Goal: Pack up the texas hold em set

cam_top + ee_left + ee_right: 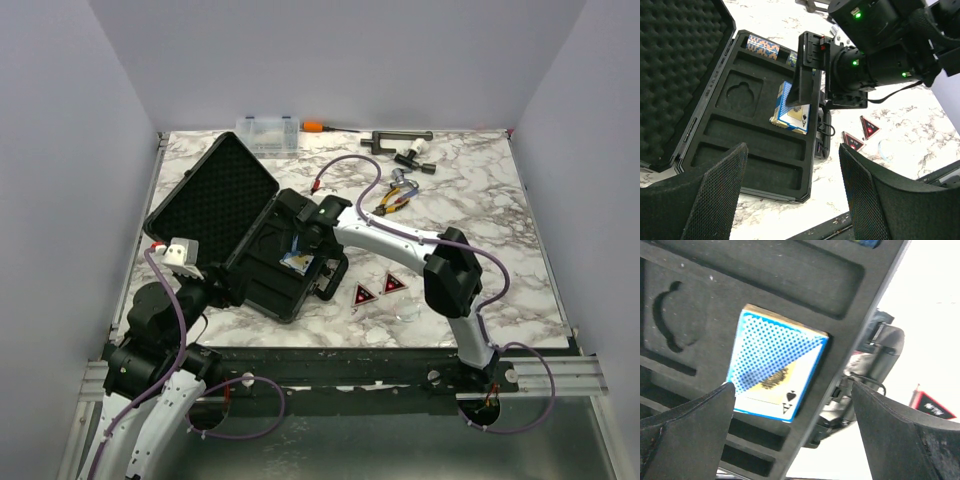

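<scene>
Centre-left of the top view, the black hard briefcase [215, 195] lies open on the marble table [480, 220]. My right gripper [792, 387] hangs over its moulded tray [740, 132], jaws spread wide, with the blue-faced card deck [775, 365] lying in the tray below them. My left gripper [792, 147] gapes wide too, holding nothing. Two red-black triangles [364, 294] lie right of the briefcase.

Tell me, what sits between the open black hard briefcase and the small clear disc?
Two flat red-and-black triangles lie there on the marble tabletop; the left wrist view shows it.
</scene>
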`<action>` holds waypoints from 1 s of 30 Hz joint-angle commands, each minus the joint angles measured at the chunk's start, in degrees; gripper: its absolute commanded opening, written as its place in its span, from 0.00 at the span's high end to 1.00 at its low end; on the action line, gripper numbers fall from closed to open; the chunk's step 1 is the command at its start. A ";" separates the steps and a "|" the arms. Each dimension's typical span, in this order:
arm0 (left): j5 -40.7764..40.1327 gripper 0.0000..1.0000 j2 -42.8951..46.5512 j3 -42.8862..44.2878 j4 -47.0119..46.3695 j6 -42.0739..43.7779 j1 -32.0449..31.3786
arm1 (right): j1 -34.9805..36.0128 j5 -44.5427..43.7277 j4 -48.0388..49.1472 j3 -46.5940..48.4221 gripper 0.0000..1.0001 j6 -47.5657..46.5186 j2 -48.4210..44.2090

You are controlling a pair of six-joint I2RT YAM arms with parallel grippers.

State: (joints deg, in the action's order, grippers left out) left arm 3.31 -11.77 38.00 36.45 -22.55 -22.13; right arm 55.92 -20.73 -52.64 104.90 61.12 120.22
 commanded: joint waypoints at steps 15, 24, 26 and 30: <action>-1.16 0.26 -1.98 -0.45 0.38 0.71 0.08 | 0.10 10.04 13.08 -2.20 0.71 -15.99 -4.83; -1.11 0.26 -2.41 -0.40 0.38 0.68 0.09 | -0.02 9.04 10.87 7.40 0.82 -15.23 5.37; -1.11 0.26 -2.65 -0.47 0.35 0.75 0.10 | -0.02 8.16 10.27 7.17 0.83 -15.07 6.19; -1.03 0.26 -2.95 -0.39 0.36 0.71 0.09 | -0.07 6.43 10.30 2.98 0.83 -14.82 5.61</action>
State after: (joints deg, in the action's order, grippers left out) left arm 3.31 -13.98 38.00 36.45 -22.39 -22.13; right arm 55.79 -12.36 -41.56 110.74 46.13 125.43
